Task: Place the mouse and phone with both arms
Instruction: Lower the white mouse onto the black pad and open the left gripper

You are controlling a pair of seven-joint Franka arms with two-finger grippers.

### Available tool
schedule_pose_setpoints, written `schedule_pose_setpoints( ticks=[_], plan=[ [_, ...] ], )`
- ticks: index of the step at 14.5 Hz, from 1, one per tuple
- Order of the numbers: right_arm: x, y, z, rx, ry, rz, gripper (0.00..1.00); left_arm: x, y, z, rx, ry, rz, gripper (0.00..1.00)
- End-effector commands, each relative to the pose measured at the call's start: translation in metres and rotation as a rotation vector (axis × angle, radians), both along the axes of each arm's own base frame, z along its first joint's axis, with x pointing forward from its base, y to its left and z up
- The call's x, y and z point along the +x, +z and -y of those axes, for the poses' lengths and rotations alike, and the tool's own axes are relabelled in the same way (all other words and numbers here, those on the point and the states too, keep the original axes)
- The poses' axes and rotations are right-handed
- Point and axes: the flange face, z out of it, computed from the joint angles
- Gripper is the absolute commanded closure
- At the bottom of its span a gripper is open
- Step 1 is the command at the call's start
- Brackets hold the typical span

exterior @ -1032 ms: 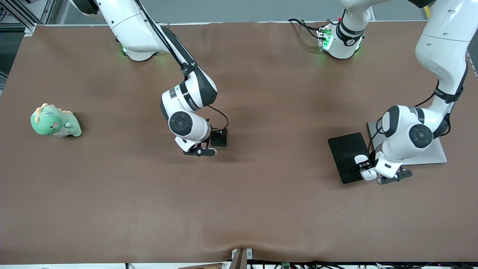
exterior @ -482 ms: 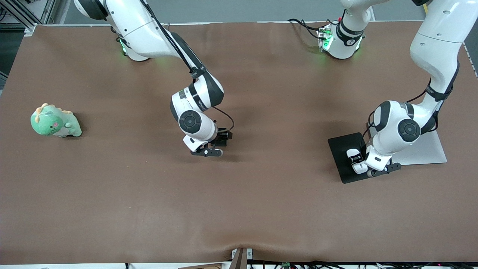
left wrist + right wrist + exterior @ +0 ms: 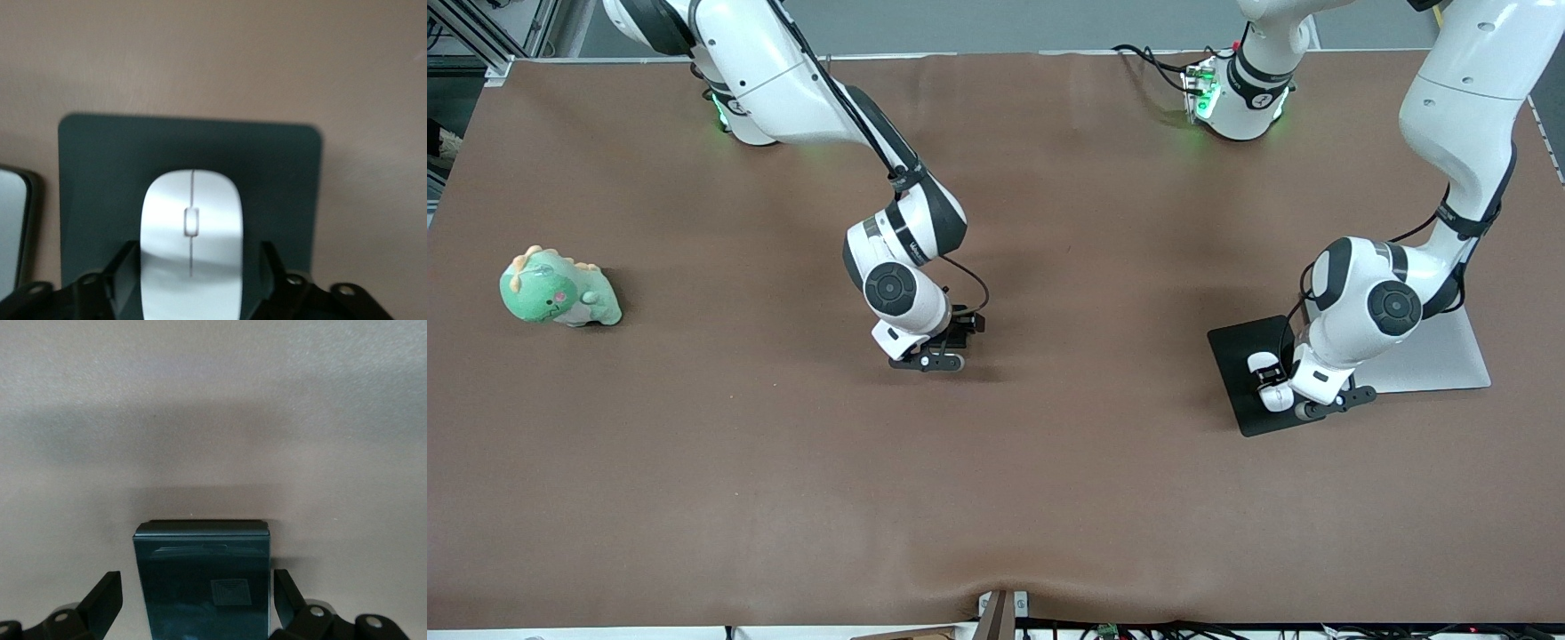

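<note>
My left gripper [image 3: 1279, 388] is opening around the white mouse [image 3: 1263, 375], low over the black mouse pad [image 3: 1240, 351]. In the left wrist view the mouse [image 3: 191, 233] sits between my fingers [image 3: 127, 267], with the pad [image 3: 100, 187] under it. My right gripper [image 3: 950, 345] is open around the black phone [image 3: 963, 329], which stands on the brown table, near the middle. In the right wrist view the phone [image 3: 200, 580] stands between the fingers [image 3: 107, 597] of the gripper [image 3: 197, 597].
A flat silver-grey slab [image 3: 1440, 356] lies beside the mouse pad, toward the left arm's end; its edge shows in the left wrist view [image 3: 12, 227]. A green plush dinosaur [image 3: 559, 289] sits at the right arm's end of the table.
My left gripper carried the mouse from the pad's edge farther onto the pad. My right gripper came down around the phone, moving a little toward the left arm's end.
</note>
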Motion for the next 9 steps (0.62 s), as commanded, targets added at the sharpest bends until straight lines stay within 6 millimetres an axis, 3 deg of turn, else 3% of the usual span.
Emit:
schedule_pose_setpoints(
  ticks=[1, 2, 3, 4, 5, 6, 9],
  plan=[
    [-0.003, -0.003, -0.003, -0.005, -0.013, 0.006, 0.00, 0.032, 0.067, 0.019, 0.050, -0.015, 0.010, 0.00],
    [-0.006, -0.008, 0.000, -0.011, -0.013, -0.002, 0.00, 0.043, 0.088, 0.029, 0.059, -0.024, 0.004, 0.00],
    [-0.007, -0.009, 0.000, -0.015, -0.008, -0.003, 0.14, 0.051, 0.108, 0.034, 0.064, -0.028, 0.011, 0.00],
    [-0.006, -0.008, 0.001, -0.019, -0.001, -0.004, 0.56, 0.059, 0.134, 0.037, 0.065, -0.030, 0.035, 0.00],
    [-0.004, -0.008, 0.004, -0.020, -0.007, -0.009, 0.84, 0.067, 0.155, 0.038, 0.064, -0.026, 0.051, 0.00],
    [-0.003, -0.005, 0.005, -0.018, -0.010, -0.007, 1.00, 0.072, 0.173, 0.041, 0.060, -0.024, 0.070, 0.00],
    [0.003, 0.000, 0.011, -0.021, -0.015, -0.017, 1.00, 0.067, 0.233, 0.047, 0.067, -0.023, 0.118, 0.00]
  ],
)
